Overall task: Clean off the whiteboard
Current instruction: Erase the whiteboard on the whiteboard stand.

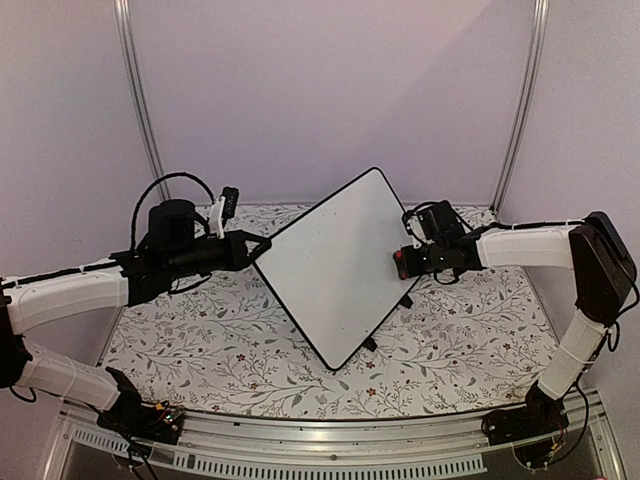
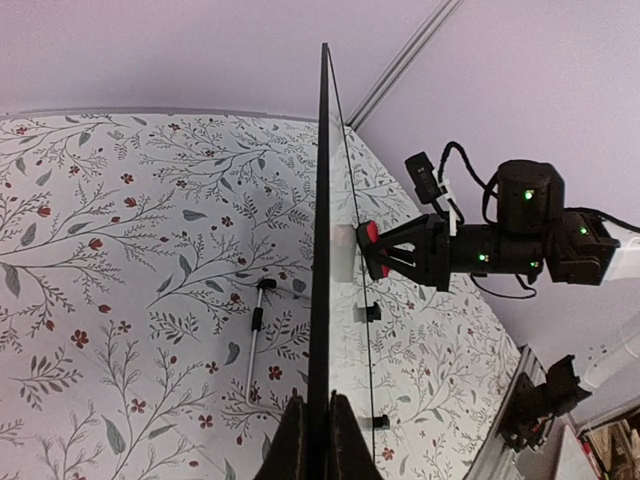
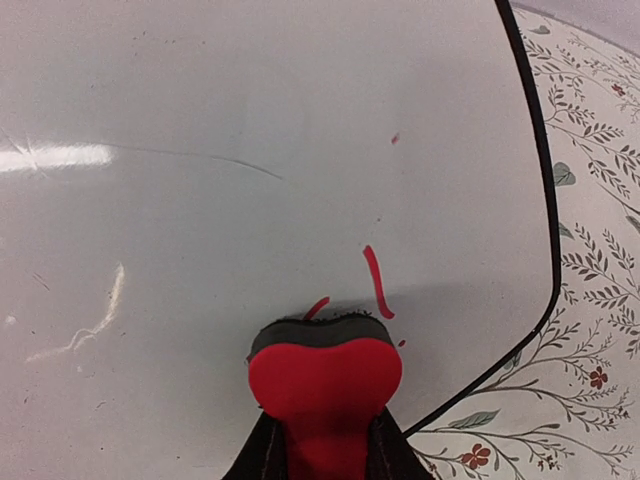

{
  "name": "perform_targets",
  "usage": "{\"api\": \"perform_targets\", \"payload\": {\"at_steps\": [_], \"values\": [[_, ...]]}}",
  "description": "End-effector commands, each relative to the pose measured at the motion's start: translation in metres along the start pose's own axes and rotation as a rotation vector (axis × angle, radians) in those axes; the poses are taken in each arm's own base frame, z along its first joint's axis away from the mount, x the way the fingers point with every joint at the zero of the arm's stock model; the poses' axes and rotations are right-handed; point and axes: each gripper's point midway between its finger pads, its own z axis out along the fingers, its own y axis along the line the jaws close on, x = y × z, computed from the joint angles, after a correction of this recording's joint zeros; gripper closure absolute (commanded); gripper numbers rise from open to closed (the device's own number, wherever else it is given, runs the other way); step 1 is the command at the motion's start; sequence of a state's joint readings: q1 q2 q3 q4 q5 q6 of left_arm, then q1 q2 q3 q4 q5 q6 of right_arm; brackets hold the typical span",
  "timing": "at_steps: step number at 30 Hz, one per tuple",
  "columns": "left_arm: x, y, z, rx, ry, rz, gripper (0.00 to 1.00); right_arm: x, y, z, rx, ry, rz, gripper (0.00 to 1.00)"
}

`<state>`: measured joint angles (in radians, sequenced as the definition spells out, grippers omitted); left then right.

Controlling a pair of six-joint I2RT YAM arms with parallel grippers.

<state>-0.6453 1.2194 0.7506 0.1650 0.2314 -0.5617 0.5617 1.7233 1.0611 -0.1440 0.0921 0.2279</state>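
Seen edge-on from the left wrist, the whiteboard (image 1: 335, 265) hides its face; whether its low corner touches the floral-patterned bench (image 1: 200, 340) cannot be told. It hangs diamond-wise between the arms. The left jaws are closed tight on its left corner. The right jaws are shut on a red eraser (image 3: 325, 375), pressed against the board's face and covering part of the red marks (image 3: 378, 283) (a few stray strokes, too fragmentary to read). A thin white-and-black rod (image 2: 255, 340), part of the board's own stand, juts out behind the board.
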Motion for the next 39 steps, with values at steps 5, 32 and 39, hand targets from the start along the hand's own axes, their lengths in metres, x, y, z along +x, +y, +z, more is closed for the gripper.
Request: {"api": "perform_targets", "payload": {"at_steps": [5,32,39], "values": [[0.011,-0.02,0.001,0.094,0.047,0.109,1.0,0.004,0.007,-0.001,-0.044,-0.013,-0.063,0.78],[0.013,-0.019,0.003,0.093,0.054,0.107,1.0,0.028,-0.006,-0.001,-0.003,0.029,-0.088,0.79],[0.014,-0.021,0.004,0.104,0.062,0.105,1.0,-0.004,0.002,-0.001,-0.011,-0.012,-0.099,0.79]]}}
